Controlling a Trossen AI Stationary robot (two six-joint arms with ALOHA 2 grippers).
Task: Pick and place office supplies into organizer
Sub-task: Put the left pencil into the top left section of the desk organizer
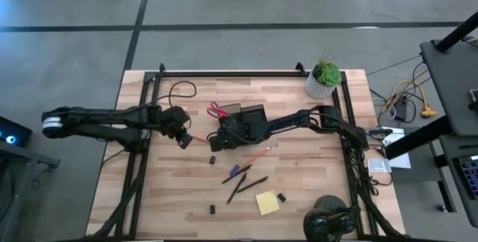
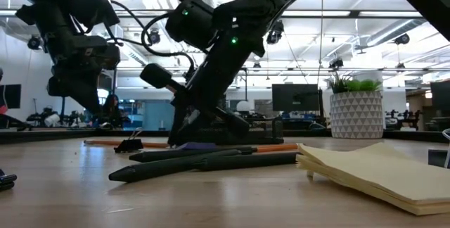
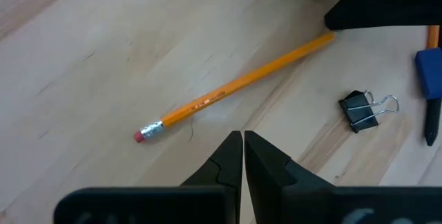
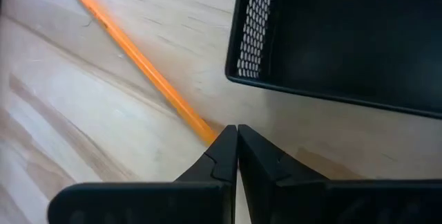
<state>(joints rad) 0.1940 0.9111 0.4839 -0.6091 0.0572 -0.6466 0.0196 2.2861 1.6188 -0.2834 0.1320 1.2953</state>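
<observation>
An orange pencil [image 3: 235, 86] with a pink eraser lies flat on the wooden table between my two grippers. My left gripper [image 3: 243, 137] hovers shut just beside its middle, touching nothing. My right gripper [image 4: 236, 131] is shut, with its tips at the pencil's other end, next to the black mesh organizer [image 4: 345, 37]. Red-handled scissors [image 1: 216, 110] lie by the organizer's left side. A blue-purple block [image 1: 237, 172], dark pens [image 1: 246, 186], a yellow sticky-note pad [image 1: 267, 202] and black binder clips [image 1: 212, 159] lie nearer the front. My right gripper comes slanting down from the table's right, its shut fingertips over the pencil's end opposite the eraser [image 4: 206, 127]. The fingers hide that end, so I cannot tell whether they touch it or pinch it. The pencil lies flat on the table.
A potted plant [image 1: 323, 78] in a white pot stands at the far right corner. A second orange stick [image 1: 258, 154] lies right of my right gripper. A binder clip [image 3: 362, 110] sits close to the pencil. A black cable [image 1: 179, 91] loops at the far left.
</observation>
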